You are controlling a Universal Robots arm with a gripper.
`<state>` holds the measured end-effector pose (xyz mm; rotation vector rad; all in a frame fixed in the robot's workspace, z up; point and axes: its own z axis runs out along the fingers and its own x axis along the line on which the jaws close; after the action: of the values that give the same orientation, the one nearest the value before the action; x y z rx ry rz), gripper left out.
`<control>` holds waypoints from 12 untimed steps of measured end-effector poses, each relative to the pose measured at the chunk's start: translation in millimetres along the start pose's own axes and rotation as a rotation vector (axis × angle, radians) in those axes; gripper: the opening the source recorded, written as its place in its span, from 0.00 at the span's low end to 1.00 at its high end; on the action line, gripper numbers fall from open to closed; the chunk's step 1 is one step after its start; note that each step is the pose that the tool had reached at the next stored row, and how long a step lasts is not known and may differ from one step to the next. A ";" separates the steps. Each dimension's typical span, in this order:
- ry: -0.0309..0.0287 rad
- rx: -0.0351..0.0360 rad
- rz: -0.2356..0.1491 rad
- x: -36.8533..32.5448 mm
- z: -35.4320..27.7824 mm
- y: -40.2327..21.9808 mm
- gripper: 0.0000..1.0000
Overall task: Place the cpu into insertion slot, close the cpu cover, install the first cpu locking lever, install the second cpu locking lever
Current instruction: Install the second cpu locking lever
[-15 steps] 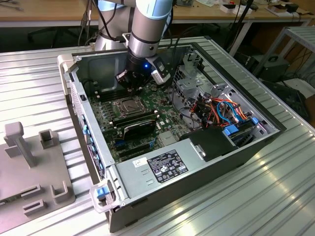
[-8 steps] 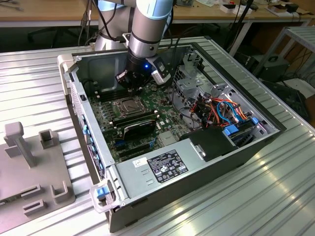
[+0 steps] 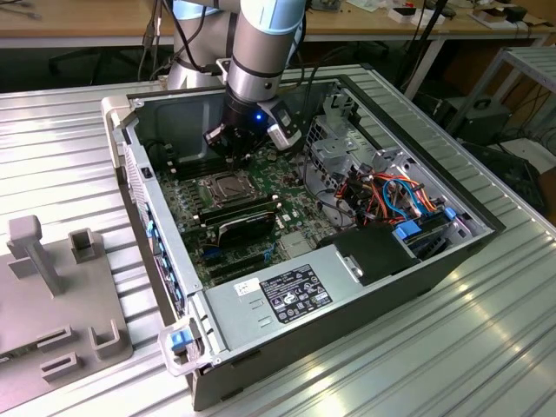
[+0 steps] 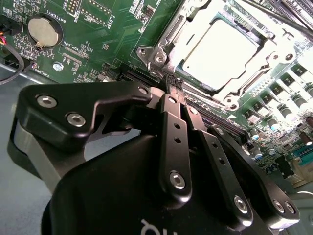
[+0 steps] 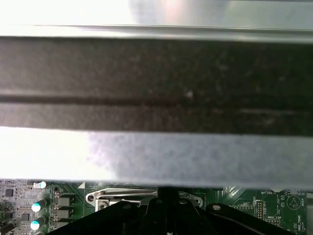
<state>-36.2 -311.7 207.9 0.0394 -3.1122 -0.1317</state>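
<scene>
Tool (image 4: pixel 175 85), pinched together, beside flat-lying cpu (image 4: pixel 220 51) under cpu cover (image 4: pixel 168 36).

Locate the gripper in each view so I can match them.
Exterior view: gripper inside the open computer case, close by the cpu.
Second wrist view: gripper tips shut beside the cpu.
First wrist view: gripper dark against the board.
Shared landmark: green motherboard.
</scene>
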 end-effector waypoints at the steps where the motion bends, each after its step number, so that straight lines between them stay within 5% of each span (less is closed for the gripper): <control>1: 0.0000 0.0000 0.000 0.0 0.0 0.0 0.11; 12: 0.0000 0.0000 0.000 0.2 -0.5 -6.0 0.11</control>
<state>-36.2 -317.8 207.9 0.0393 -3.1122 -0.1317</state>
